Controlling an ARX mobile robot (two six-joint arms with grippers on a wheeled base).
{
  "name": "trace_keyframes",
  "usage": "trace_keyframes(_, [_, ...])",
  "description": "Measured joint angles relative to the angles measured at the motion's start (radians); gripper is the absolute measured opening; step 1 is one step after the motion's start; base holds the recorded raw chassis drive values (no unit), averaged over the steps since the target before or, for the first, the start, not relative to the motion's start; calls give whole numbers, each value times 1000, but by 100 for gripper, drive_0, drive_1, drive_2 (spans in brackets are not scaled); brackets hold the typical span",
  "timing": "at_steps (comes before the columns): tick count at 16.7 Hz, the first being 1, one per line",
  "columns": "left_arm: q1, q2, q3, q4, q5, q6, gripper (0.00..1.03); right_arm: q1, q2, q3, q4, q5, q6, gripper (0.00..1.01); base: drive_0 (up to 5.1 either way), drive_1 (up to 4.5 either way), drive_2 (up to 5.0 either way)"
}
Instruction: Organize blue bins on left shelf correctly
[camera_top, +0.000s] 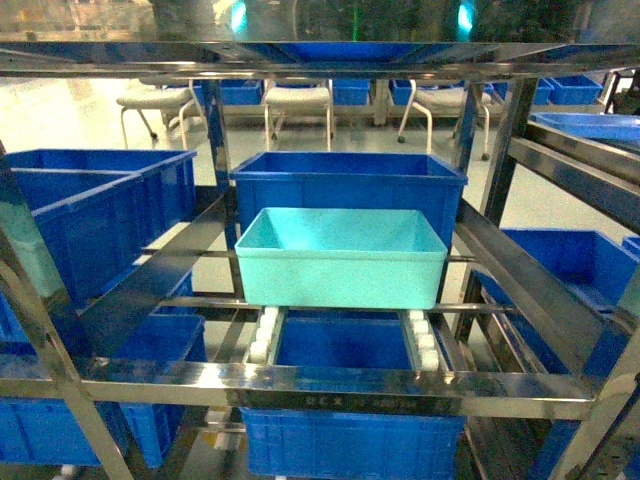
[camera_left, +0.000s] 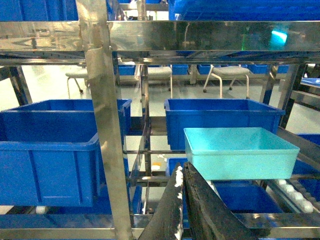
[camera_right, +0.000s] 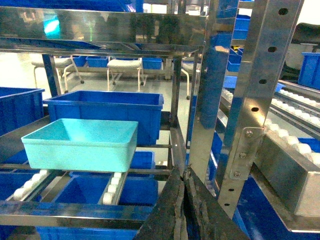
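Note:
A turquoise bin (camera_top: 342, 258) rests on the white roller tracks of the steel left shelf (camera_top: 330, 386), middle tier, pressed up against a dark blue bin (camera_top: 348, 188) behind it. The same turquoise bin (camera_left: 239, 152) appears at right in the left wrist view and the turquoise bin (camera_right: 82, 144) at left in the right wrist view. My left gripper (camera_left: 181, 169) is shut, empty, in front of the shelf's front beam, short of the bin. My right gripper (camera_right: 184, 171) is shut too, holding nothing, right of the bin beside a post. Neither gripper shows in the head view.
More dark blue crates fill the shelf: two at left (camera_top: 95, 215), one below (camera_top: 350, 440), others at right (camera_top: 575, 265). An upright post (camera_left: 106, 130) stands left of my left gripper, another post (camera_right: 249, 100) right of my right gripper. Chairs (camera_top: 298, 105) stand on the floor behind.

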Motion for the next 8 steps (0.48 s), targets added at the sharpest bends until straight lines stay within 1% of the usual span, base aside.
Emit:
trace_keyframes(2, [0,-43,0,-44,0,0,2,0,-35,0,-40,0,0,2,0,0,0])
trace_keyframes(3, [0,-60,0,-60,0,0,2,0,-136,2,-191,0,0,2,0,0,0])
trace_keyframes(4, [0,-80,0,-83,-1,0,2,4,-197,4,-189,-1,0,2,0,0,0])
trace_keyframes(5, [0,-211,1,-262,1,0,2,4,-196,2,-211,-1,0,2,0,0,0])
trace_keyframes(6, [0,-238,4,-246,-1,0,2,4,-196,2,-207,-3,0,2,0,0,0])
trace_keyframes(7, [0,-239,0,-261,0,0,2,4,-196,2,-207,-2,0,2,0,0,0])
trace_keyframes(8, [0,-239,0,-251,1,0,2,4,-196,2,-208,-2,0,2,0,0,0])
